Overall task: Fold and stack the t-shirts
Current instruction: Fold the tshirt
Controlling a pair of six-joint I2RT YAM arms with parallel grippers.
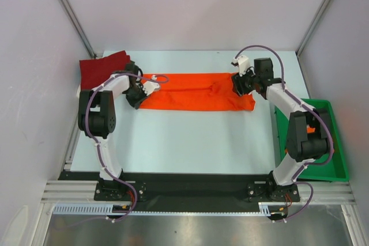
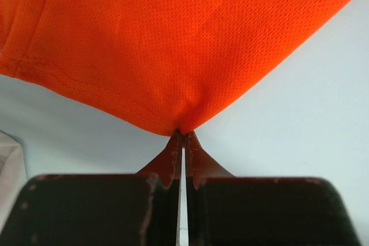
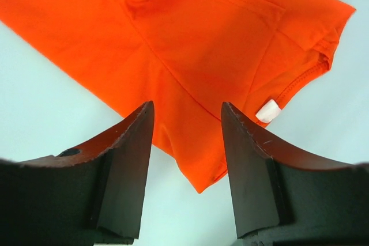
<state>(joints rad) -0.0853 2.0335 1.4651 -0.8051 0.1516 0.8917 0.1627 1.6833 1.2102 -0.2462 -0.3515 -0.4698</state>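
A bright orange t-shirt [image 1: 196, 91] lies folded into a long band across the back of the table. My left gripper [image 1: 140, 93] is at its left end, shut on the hem corner of the orange t-shirt [image 2: 173, 44]; the pinch shows in the left wrist view [image 2: 182, 133]. My right gripper [image 1: 242, 84] is at the right end, open, its jaws spread over a corner of the orange t-shirt [image 3: 190, 56] with a white label [image 3: 268, 110]. A dark red folded t-shirt [image 1: 104, 66] lies at the back left. No white t-shirt is clearly in view.
A green plastic bin [image 1: 314, 142] stands at the right table edge, beside the right arm. White walls close in the back and sides. A pale cloth edge [image 2: 8, 171] shows at the left of the left wrist view.
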